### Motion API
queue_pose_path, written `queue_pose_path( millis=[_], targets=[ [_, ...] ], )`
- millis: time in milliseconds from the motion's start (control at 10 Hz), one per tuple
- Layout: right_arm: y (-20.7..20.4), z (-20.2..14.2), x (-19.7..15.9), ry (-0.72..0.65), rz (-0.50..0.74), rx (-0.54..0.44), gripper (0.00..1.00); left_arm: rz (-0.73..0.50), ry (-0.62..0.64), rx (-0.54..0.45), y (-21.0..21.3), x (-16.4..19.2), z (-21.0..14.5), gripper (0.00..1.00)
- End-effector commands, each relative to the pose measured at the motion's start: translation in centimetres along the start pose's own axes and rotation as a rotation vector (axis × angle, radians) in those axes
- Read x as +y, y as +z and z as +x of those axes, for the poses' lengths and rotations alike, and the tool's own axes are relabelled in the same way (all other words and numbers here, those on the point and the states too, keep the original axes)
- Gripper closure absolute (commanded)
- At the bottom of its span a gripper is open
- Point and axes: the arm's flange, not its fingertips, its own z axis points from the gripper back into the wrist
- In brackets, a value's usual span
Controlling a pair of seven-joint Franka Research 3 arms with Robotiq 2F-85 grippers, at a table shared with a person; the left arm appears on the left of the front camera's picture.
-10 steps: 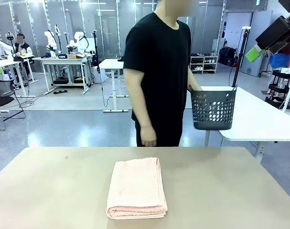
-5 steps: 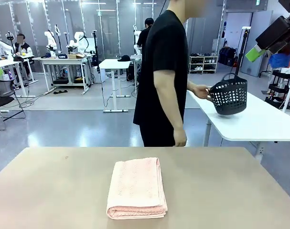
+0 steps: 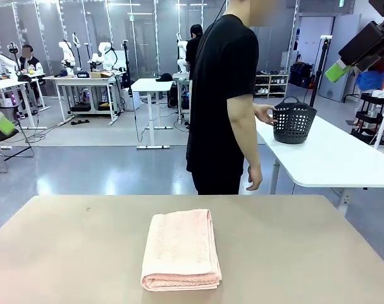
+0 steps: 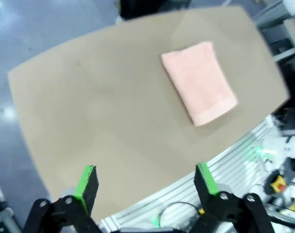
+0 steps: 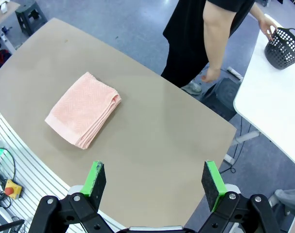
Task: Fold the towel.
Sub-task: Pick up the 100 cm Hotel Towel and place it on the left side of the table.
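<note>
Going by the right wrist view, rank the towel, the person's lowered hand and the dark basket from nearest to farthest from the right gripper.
From the right gripper:
1. The towel, folded on the tan table, up-left.
2. The person's lowered hand, past the table's far edge.
3. The dark basket, on the white table, top right corner.

Robotics lab: behind the long beige table [image 3: 293, 253], rows of white workbenches [image 3: 84, 80] carrying white robot arms [image 3: 106, 56], glass partitions beyond.
</note>
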Motion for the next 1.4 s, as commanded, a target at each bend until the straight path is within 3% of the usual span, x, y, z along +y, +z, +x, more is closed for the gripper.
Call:
queue_pose_path(
  millis=[0, 300, 600, 1100, 1300],
  targets=[
    [0.0, 0.1, -0.2, -0.006, -0.001, 0.001, 0.00, -0.074, 0.057, 0.038, -5.4, 0.7, -0.5, 0.00],
    [0.0, 0.1, -0.2, -0.006, -0.001, 0.001, 0.00, -0.151, 0.205, 0.070, -14.6, 1.4, -1.7, 0.00],
    [0.0, 0.1, -0.2, -0.006, -0.001, 0.001, 0.00, -0.246, 0.256, 0.100, -22.9, 0.5, -2.6, 0.00],
    [0.0, 0.1, -0.2, -0.006, -0.001, 0.001, 0.00, -0.318, 0.259, 0.070, -31.8, -2.1, -2.0, 0.00],
    [0.0, 0.1, -0.2, -0.006, -0.001, 0.001, 0.00, -0.358, 0.277, 0.102, -34.8, -3.0, -1.6, 0.00]
  ],
)
